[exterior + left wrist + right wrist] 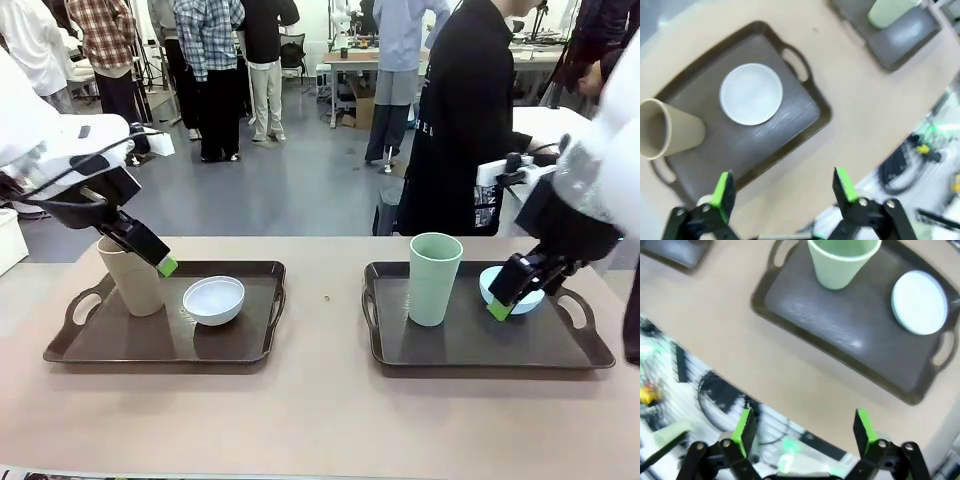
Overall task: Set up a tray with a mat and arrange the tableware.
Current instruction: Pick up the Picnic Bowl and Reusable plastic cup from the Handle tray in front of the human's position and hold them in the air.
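Nearest us, a wide tan tabletop (320, 420) carries two dark brown plastic trays with handles, set side by side and well apart. On the left tray (110, 340) we see a tall tan handleless cup (125, 290) upright beside a small round white bowl (213, 299). The right tray (470, 345) holds a tall pale green cup (435, 280) and a small light blue bowl (919, 301). Both black, green-padded grippers hang spread wide and empty, the left gripper (782, 186) by the tan cup, the right gripper (804, 426) by the blue bowl.

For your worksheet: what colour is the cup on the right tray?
Pale green cup, clearest in front view.
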You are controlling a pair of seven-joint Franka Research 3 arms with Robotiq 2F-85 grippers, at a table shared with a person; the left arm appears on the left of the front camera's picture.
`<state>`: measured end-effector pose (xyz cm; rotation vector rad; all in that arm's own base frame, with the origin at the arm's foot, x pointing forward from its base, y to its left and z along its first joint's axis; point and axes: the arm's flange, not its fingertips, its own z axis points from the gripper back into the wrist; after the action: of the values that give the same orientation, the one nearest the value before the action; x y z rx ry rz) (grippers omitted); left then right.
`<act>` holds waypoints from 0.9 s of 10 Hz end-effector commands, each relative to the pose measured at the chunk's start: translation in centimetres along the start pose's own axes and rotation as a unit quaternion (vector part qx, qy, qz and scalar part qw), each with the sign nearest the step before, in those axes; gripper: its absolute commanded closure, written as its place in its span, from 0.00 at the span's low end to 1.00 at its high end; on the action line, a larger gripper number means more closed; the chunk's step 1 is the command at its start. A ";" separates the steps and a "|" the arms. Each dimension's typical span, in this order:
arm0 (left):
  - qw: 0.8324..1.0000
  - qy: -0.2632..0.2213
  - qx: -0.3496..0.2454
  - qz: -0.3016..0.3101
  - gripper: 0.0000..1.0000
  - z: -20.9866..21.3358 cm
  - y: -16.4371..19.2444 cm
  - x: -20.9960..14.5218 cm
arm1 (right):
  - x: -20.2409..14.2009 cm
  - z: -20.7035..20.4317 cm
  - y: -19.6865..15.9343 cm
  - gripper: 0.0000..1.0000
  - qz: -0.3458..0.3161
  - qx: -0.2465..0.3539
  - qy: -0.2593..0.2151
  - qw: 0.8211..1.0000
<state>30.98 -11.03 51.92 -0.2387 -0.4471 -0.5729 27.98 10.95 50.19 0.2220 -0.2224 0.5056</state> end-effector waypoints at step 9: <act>0.805 -0.216 -0.448 0.322 0.00 3.3 15.8 -6.3 | -6.6 3.0 -15.1 0.00 -0.210 0.596 -0.278 0.723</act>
<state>33.18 4.41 51.69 -1.0997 -0.4910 -0.1954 28.54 -3.09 50.53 1.0699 -0.3151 0.3024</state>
